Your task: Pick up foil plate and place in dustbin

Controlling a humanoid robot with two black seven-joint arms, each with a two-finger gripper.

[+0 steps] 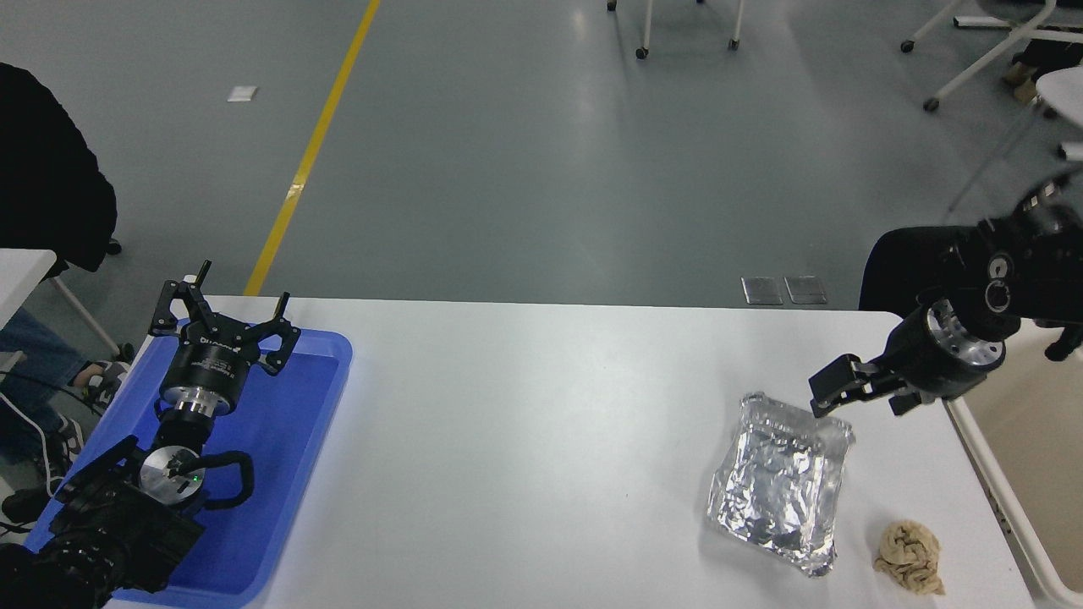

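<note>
The foil plate (778,486), a crinkled silver tray, lies on the white table (525,440) at the right, tilted slightly. My right gripper (859,404) hangs open well above the table, near the plate's far right corner, with nothing between its fingers. The beige dustbin (992,482) stands at the right edge of the table, mostly cut off by the picture's border and partly hidden behind the right arm. At the lower left my left gripper (222,315) sits parked and open over a blue tray (292,440).
A small crumpled tan paper ball (909,556) lies between the foil plate and the dustbin, near the front edge. A person in dark clothes (46,169) sits at the far left. Chair and table legs (964,76) stand on the floor beyond the table.
</note>
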